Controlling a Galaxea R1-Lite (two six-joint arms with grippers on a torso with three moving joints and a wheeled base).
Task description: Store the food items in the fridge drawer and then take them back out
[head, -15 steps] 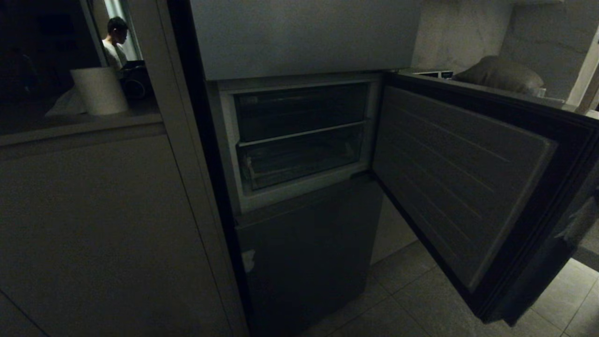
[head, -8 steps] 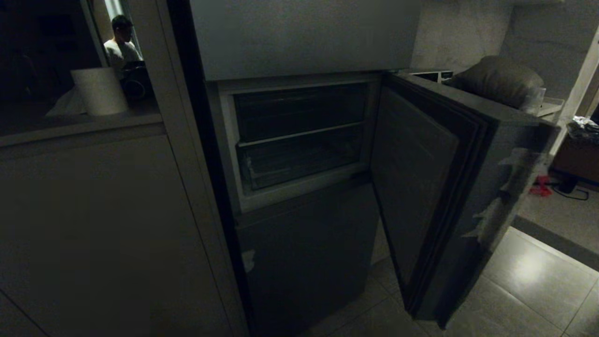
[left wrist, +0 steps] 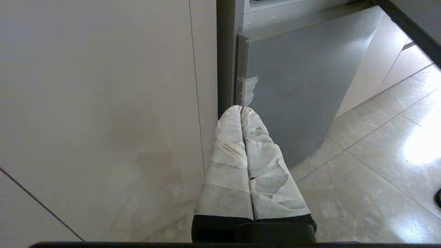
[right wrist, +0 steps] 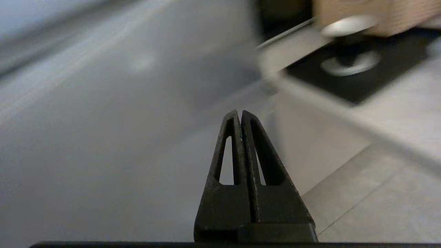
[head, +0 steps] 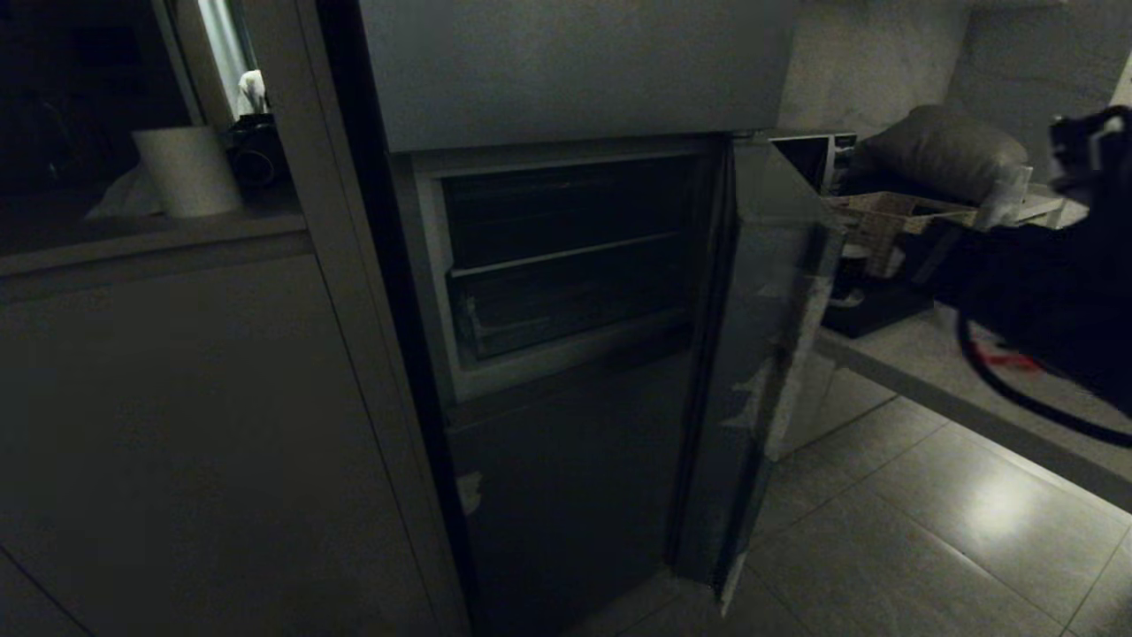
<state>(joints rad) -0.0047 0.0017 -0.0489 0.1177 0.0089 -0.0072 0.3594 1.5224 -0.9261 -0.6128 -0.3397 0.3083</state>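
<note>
The right gripper (right wrist: 241,115) was pressed shut, empty, beside the half-closed fridge door (head: 761,354); the left gripper (left wrist: 241,110) was likewise closed, parked low.

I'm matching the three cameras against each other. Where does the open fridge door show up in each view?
Head view: the fridge door stands nearly edge-on, right of the open compartment.
Left wrist view: only a dark strip of it crosses the upper right corner.
Right wrist view: probably the blurred grey surface filling the left side, beyond the shut right tool.
Shared landmark: the tiled floor.
</note>
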